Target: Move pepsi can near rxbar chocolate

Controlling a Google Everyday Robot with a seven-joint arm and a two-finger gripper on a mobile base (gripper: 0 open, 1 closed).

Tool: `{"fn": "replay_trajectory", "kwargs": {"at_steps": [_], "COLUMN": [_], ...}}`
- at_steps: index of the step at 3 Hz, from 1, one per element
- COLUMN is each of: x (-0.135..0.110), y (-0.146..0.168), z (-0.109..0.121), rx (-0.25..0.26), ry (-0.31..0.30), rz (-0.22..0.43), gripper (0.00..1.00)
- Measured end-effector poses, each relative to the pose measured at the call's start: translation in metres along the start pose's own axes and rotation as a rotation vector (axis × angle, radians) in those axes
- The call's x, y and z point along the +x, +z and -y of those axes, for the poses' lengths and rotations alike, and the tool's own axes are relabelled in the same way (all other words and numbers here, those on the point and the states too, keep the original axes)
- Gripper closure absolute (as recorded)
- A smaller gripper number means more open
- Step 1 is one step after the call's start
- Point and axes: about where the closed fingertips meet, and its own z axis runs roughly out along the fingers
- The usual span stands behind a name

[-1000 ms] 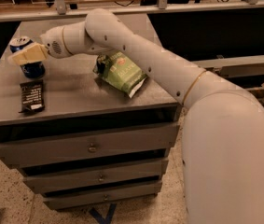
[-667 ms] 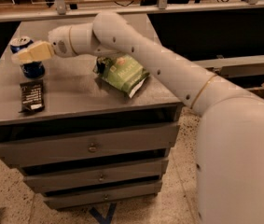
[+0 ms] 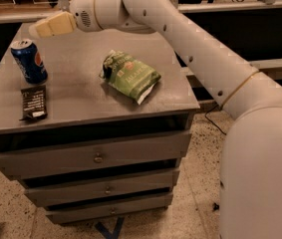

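My cream gripper (image 3: 48, 25), empty, gape I cannot tell, has lifted off the blue cylindrical pepsi can (image 3: 29, 60), which stands just beside the flat dark rxbar chocolate (image 3: 33, 102) at the grey tabletop's (image 3: 80, 103) left edge, so I judge the task done.

The pepsi can (image 3: 29, 61) is blue, with a silver top and a round red-white logo. The rxbar chocolate (image 3: 33, 102) is brown-black, with white lettering and a white patch at its near end. The snack bag (image 3: 130, 76) is green with pale print. The gripper (image 3: 40, 29) is cream-yellow and hangs over the far left of the grey cabinet (image 3: 80, 96), on a white arm (image 3: 190, 44). The floor (image 3: 200, 183) is beige with dark speckles.
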Motion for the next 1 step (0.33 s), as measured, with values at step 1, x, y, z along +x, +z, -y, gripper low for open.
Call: {"fn": "replay_trajectory", "kwargs": {"at_steps": [1], "x": [0.0008], "y": [0.0014], "z": [-0.0012], "rx": [-0.002], "ry": [0.001], "rz": [0.000], "gripper": [0.00]}}
